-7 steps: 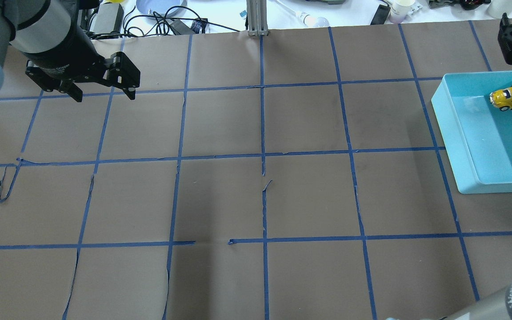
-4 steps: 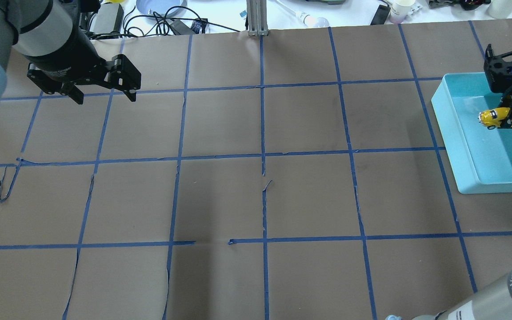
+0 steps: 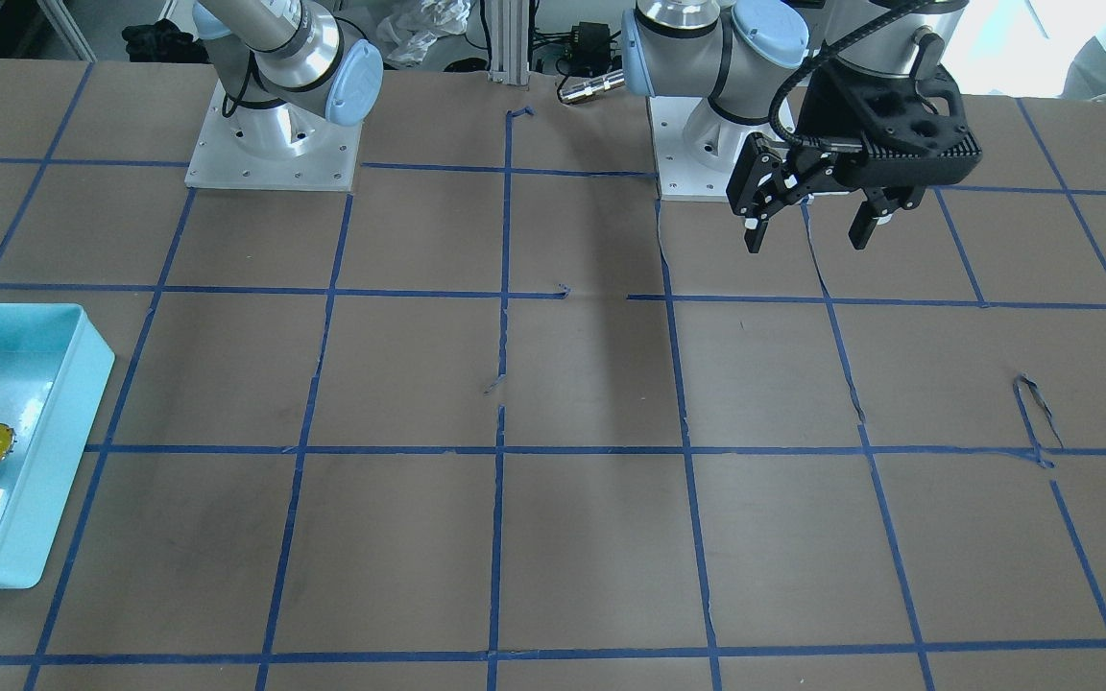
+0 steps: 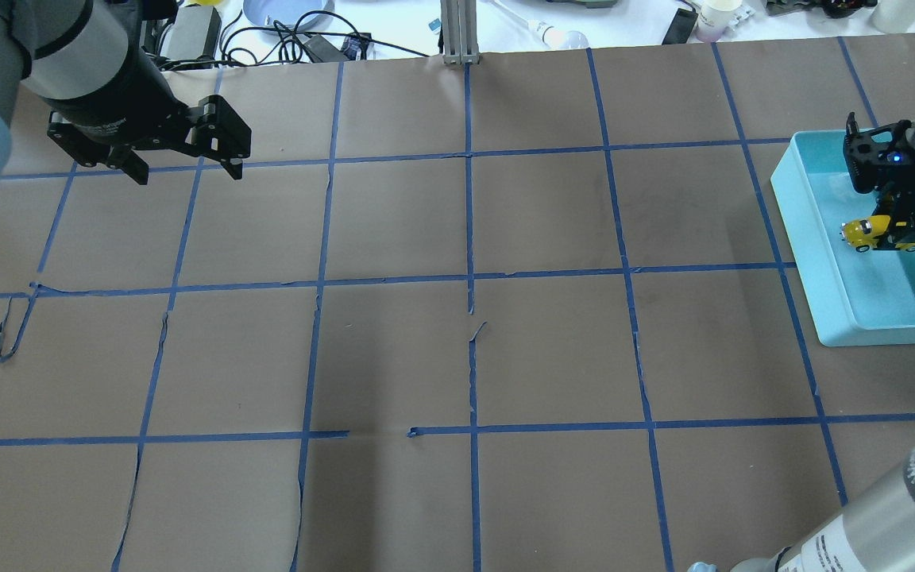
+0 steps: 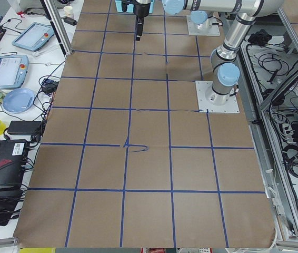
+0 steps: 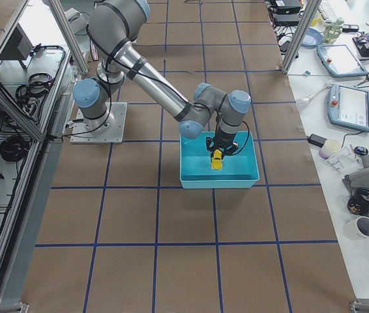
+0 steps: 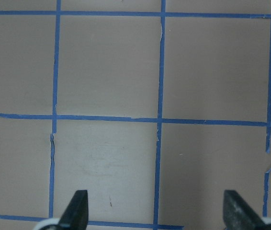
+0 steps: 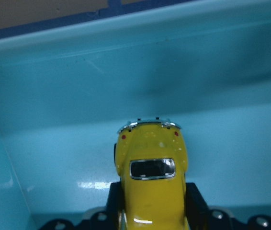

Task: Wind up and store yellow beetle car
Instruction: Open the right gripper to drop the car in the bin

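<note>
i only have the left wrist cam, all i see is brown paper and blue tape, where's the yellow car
Observer: The yellow beetle car is held in the right end effector, inside the rim of the turquoise bin.
Operator: is it released yet
Observer: No. The right wrist view shows it clamped between the fingers, with the bin floor beyond it. I cannot tell whether it touches the floor.
Operator: and where's my left arm relative to that
Observer: The left end effector is open and empty, over bare paper at the opposite end of the table from the bin.
</note>
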Controlling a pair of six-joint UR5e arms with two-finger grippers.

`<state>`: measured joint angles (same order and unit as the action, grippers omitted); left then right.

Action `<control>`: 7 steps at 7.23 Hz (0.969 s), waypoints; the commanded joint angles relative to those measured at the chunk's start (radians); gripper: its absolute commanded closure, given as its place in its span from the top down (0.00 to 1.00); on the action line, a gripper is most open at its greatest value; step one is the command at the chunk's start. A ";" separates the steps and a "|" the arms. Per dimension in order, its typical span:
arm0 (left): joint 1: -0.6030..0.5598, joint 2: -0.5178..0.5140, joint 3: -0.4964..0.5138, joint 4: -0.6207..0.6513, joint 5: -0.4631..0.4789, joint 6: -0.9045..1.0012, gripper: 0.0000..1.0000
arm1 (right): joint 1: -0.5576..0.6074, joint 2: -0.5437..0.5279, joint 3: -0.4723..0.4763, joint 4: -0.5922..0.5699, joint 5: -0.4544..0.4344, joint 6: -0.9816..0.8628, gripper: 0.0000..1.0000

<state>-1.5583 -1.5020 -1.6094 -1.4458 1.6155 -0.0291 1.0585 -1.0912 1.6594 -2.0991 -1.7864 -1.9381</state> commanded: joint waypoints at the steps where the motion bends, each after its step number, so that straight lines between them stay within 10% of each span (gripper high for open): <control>1: 0.000 -0.001 -0.001 0.001 -0.003 -0.012 1.00 | 0.000 0.010 0.000 -0.006 0.015 0.008 1.00; 7: 0.000 0.000 -0.001 -0.001 0.000 -0.017 1.00 | 0.008 -0.284 -0.016 0.210 -0.005 0.441 0.98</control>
<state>-1.5585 -1.5030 -1.6107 -1.4453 1.6153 -0.0444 1.0650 -1.3058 1.6453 -1.9715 -1.7864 -1.6503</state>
